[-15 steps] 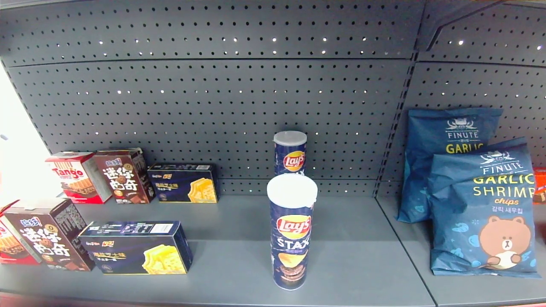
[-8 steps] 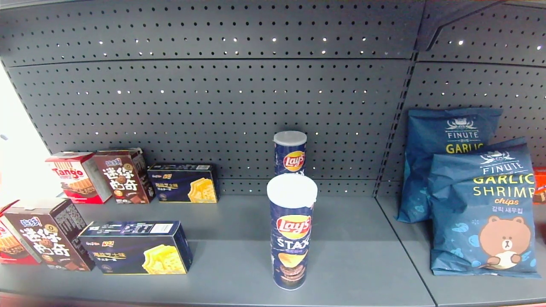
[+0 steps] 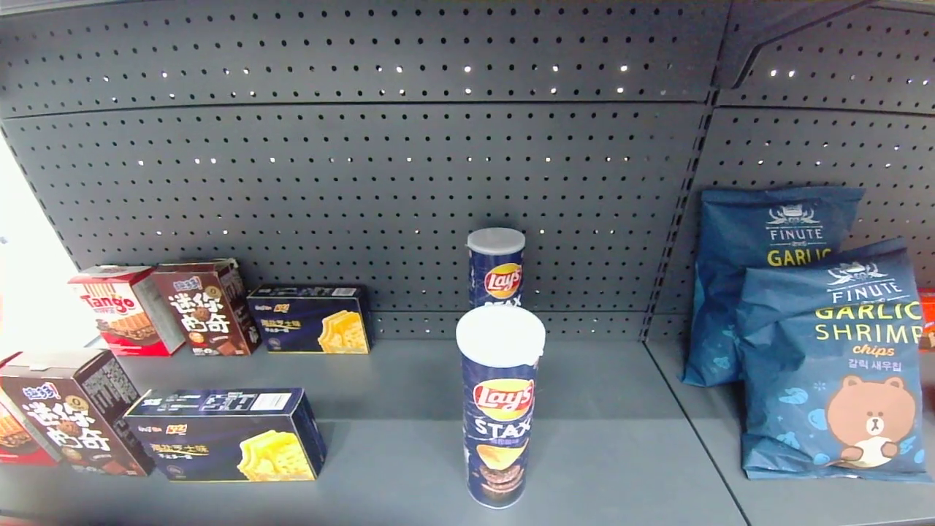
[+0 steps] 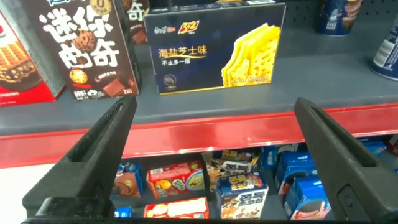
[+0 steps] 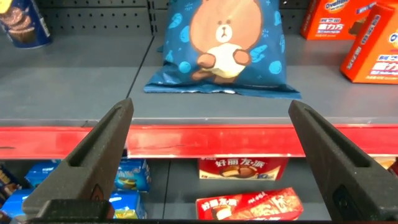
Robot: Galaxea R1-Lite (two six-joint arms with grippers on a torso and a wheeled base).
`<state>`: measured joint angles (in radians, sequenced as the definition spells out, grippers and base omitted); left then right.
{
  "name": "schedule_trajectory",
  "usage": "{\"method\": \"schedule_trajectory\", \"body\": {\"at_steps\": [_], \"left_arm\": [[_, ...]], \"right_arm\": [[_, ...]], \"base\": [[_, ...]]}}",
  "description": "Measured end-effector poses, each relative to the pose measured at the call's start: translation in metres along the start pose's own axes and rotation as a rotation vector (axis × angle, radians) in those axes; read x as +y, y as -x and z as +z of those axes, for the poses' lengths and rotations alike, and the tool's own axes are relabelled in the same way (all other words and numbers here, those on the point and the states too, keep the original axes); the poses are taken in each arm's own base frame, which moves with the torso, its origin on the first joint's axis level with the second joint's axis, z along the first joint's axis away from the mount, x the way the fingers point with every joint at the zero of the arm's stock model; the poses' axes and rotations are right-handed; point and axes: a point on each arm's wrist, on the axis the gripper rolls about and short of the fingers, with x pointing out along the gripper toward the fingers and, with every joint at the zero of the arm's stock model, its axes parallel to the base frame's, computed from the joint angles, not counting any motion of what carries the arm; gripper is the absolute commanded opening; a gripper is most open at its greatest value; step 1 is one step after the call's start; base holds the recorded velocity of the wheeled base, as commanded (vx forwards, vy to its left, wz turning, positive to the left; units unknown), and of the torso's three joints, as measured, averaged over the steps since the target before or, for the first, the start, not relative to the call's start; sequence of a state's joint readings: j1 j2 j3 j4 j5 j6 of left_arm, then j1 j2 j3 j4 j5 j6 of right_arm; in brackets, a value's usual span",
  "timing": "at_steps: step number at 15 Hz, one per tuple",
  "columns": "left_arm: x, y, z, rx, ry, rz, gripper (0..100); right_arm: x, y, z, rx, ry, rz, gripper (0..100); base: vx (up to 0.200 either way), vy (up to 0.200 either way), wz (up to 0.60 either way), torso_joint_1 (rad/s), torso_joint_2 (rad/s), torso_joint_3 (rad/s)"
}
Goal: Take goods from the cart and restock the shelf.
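A grey shelf board (image 3: 606, 431) carries the goods. Two navy chips cans stand upright mid-shelf, one at the front (image 3: 500, 409) and one behind it (image 3: 497, 267). Navy cracker boxes (image 3: 226, 435) and brown cookie boxes (image 3: 69, 420) sit at the left, blue shrimp chips bags (image 3: 833, 365) at the right. My left gripper (image 4: 214, 106) is open and empty in front of the shelf's red edge, facing the front cracker box (image 4: 214, 46). Open and empty too, my right gripper (image 5: 211, 107) faces the bear-printed chips bag (image 5: 224, 46).
A red-and-white wafer box (image 3: 120, 310) stands at the back left. Orange boxes (image 5: 367, 37) sit right of the chips bag. Below the red shelf edge (image 4: 205, 134), a lower shelf holds several small snack packs (image 4: 236, 186). Bare board lies between the cans and the bags.
The whole head view has shifted slightly, so the camera moved. The goods on the shelf stand as before.
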<state>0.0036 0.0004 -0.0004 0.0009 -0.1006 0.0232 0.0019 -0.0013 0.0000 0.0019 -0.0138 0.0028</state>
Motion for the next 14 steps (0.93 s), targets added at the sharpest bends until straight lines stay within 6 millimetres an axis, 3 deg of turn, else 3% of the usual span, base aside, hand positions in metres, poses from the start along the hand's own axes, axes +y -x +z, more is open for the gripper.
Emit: {"method": "schedule_trajectory", "body": {"at_steps": [14], "left_arm": [[0.0000, 0.0000, -0.0002, 0.001, -0.001, 0.000, 100]], "right_arm": [[0.0000, 0.0000, -0.0001, 0.001, 0.001, 0.000, 100]], "base": [[0.000, 0.014, 0.00, 0.000, 0.00, 0.000]]}}
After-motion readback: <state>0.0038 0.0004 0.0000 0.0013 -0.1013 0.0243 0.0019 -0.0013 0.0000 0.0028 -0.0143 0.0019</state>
